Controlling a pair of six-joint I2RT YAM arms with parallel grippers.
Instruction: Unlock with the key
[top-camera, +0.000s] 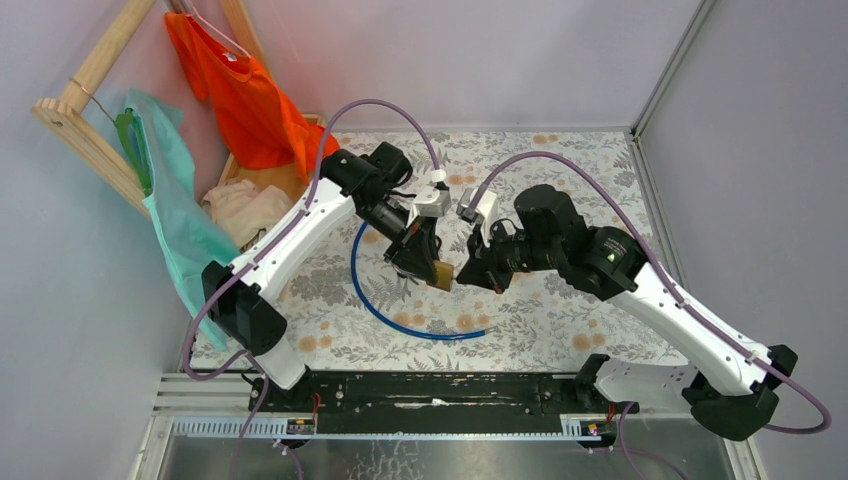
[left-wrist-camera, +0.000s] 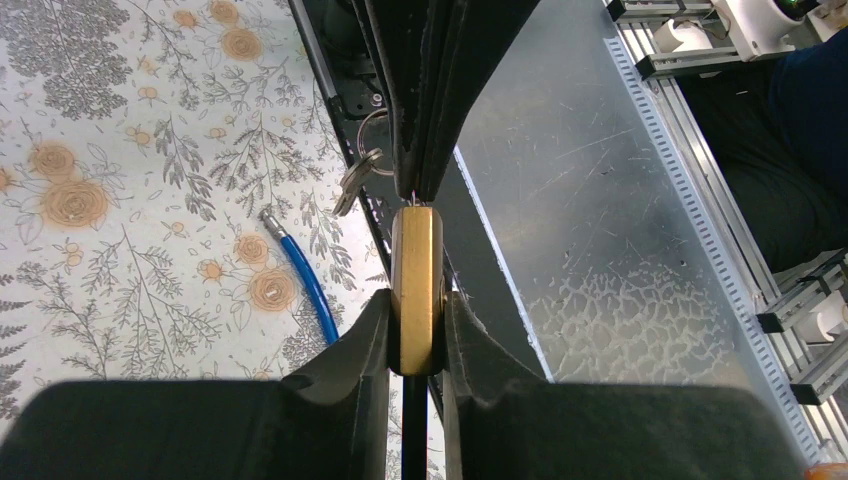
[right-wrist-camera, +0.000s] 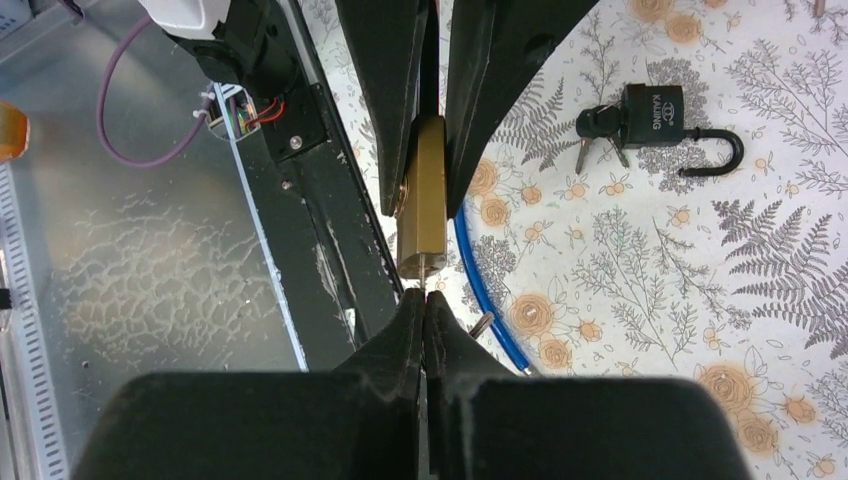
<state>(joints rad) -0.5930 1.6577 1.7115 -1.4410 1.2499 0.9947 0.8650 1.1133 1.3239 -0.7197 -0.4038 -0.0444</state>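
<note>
My left gripper (top-camera: 424, 258) (left-wrist-camera: 417, 305) is shut on a brass padlock (top-camera: 441, 273) (left-wrist-camera: 416, 265) and holds it above the table. My right gripper (top-camera: 468, 275) (right-wrist-camera: 425, 298) meets it from the other side. It is shut on a thin silver key, whose blade tip (right-wrist-camera: 424, 268) enters the padlock's bottom (right-wrist-camera: 424, 210). That key's head is hidden between the fingers. A ring with another silver key (left-wrist-camera: 352, 186) dangles beside them. The black-headed key (right-wrist-camera: 597, 122) sits in a black padlock (right-wrist-camera: 655, 112) lying on the table with its shackle open.
A blue cable (top-camera: 400, 320) (right-wrist-camera: 482, 275) loops on the flowered tablecloth under the grippers. A wooden rack (top-camera: 85, 95) with an orange shirt (top-camera: 250, 100) and a teal garment (top-camera: 175, 215) stands at the far left, above a box of beige cloth (top-camera: 245, 205).
</note>
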